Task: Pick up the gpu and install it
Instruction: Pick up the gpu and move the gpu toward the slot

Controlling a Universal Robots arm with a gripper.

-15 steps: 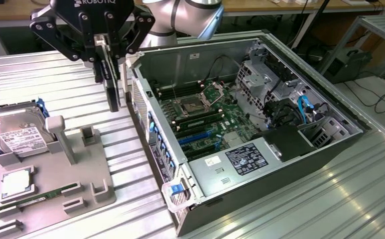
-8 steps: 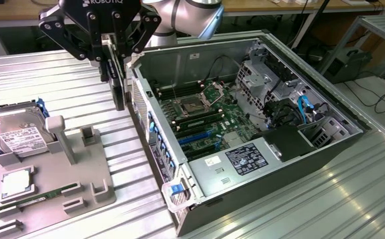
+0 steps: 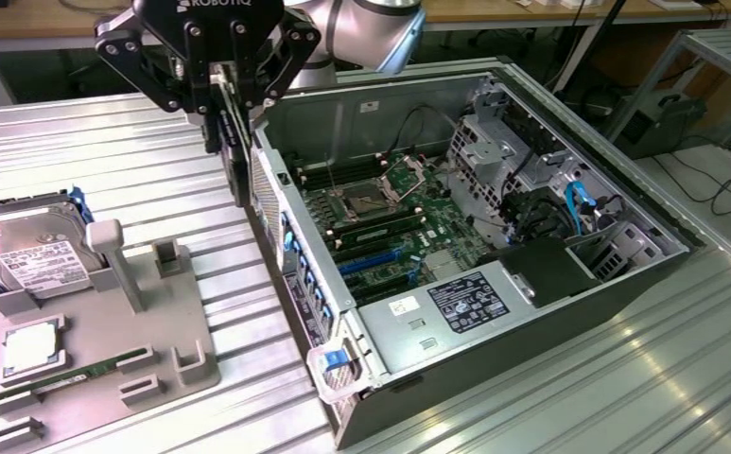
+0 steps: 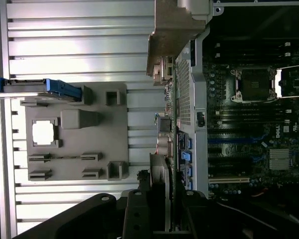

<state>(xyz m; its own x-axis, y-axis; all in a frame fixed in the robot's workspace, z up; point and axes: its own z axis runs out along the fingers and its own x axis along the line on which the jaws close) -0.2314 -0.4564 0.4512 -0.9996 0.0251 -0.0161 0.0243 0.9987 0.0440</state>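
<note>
The gripper (image 3: 233, 118) hangs at about eleven o'clock in the exterior view, its fingers drawn narrow and clamped on the gpu (image 3: 239, 170), which hangs edge-down as a thin dark upright card. The card is in the air just outside the open computer case (image 3: 339, 113), close along its perforated outer wall; whether it touches that wall I cannot tell. The case lies on its side from the centre out toward four o'clock, with the green motherboard (image 3: 391, 218) exposed inside. Toward eight o'clock a grey fixture tray (image 3: 126, 350) rests on the slatted metal table (image 3: 113, 151), carrying a hard drive (image 3: 31, 251) propped at nine o'clock, a square processor chip (image 3: 31, 345), and a narrow memory stick (image 3: 81, 374) nearer seven o'clock.
</note>
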